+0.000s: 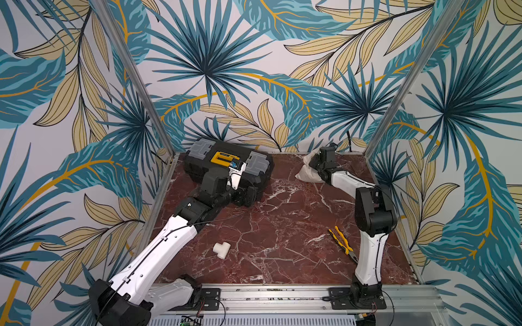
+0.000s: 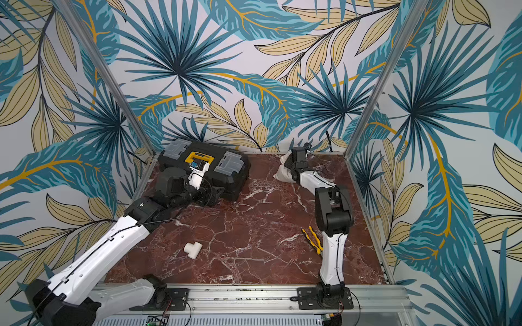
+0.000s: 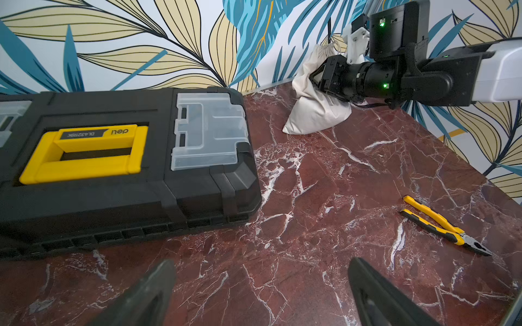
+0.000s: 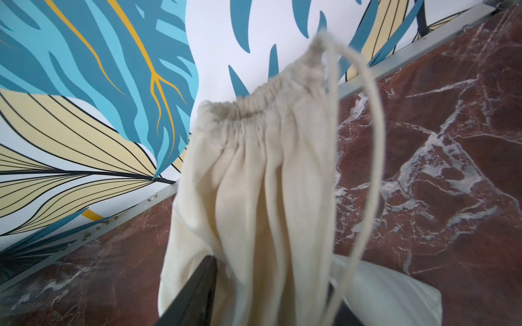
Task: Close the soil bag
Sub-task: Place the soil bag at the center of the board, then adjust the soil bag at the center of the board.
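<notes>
Red-brown marble tabletop (image 1: 282,225), veined white, sits between glossy leaf-print walls. Your soil bag (image 3: 313,113), a soft cream-white cloth sack, slumps at the far right close to the back wall. In both top views the right arm hides part of it. Up close, its gathered hem (image 4: 262,98) and thin cord loop (image 4: 375,158) are blurred.

Your right gripper (image 3: 313,79) has its dark jaws partly apart on either side of the bag's neck, but you cannot tell whether they pinch the cloth. Your left gripper (image 3: 261,261) is spread wide and empty, just in front of the black plastic toolbox (image 3: 113,197) with its yellow handle. Yellow-handled pliers (image 3: 440,225) lie at the near right.
</notes>
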Tool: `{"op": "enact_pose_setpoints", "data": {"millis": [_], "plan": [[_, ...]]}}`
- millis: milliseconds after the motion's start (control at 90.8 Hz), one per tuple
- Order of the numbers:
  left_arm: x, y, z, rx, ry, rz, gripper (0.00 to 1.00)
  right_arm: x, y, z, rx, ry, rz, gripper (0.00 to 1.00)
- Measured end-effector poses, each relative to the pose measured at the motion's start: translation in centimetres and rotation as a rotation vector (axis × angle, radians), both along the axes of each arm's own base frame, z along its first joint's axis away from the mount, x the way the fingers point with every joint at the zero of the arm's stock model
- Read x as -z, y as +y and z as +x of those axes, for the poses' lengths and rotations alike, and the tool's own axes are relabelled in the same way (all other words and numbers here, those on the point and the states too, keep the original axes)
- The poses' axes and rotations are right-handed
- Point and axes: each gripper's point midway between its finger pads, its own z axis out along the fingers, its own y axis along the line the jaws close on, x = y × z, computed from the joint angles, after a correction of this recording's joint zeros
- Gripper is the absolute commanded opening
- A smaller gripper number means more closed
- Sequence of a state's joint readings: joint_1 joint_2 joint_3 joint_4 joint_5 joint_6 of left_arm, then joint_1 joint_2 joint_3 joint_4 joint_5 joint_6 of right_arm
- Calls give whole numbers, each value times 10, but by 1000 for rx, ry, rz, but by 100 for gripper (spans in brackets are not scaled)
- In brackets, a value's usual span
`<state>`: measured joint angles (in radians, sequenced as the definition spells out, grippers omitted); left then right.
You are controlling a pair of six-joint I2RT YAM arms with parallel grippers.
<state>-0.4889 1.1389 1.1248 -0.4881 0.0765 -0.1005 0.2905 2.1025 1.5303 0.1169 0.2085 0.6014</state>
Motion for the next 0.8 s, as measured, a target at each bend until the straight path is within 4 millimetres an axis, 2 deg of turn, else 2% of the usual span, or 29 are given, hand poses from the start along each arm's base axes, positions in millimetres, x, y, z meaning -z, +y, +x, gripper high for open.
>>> {"op": "enact_pose_setpoints", "data": {"millis": [220, 386, 529, 617, 683, 760, 804], "plan": [[2, -2, -2, 12, 4, -7, 100, -18, -4, -12, -14, -17, -22, 67], [-1, -4, -1, 18, -6, -17, 100, -49, -7, -22, -24, -56, -30, 71], [-1, -5, -2, 26, -8, -26, 100, -71, -9, -33, -35, -87, -28, 69], [1, -7, -2, 33, -4, -29, 100, -70, -7, -35, -54, -79, -30, 61], [2, -7, -3, 36, -2, -31, 100, -62, -5, -38, -70, -55, -29, 44], [2, -7, -4, 37, -1, -34, 100, -50, -3, -43, -89, -22, -39, 20], [2, -7, -5, 38, -1, -35, 100, -45, -3, -46, -98, -7, -48, 11]]}}
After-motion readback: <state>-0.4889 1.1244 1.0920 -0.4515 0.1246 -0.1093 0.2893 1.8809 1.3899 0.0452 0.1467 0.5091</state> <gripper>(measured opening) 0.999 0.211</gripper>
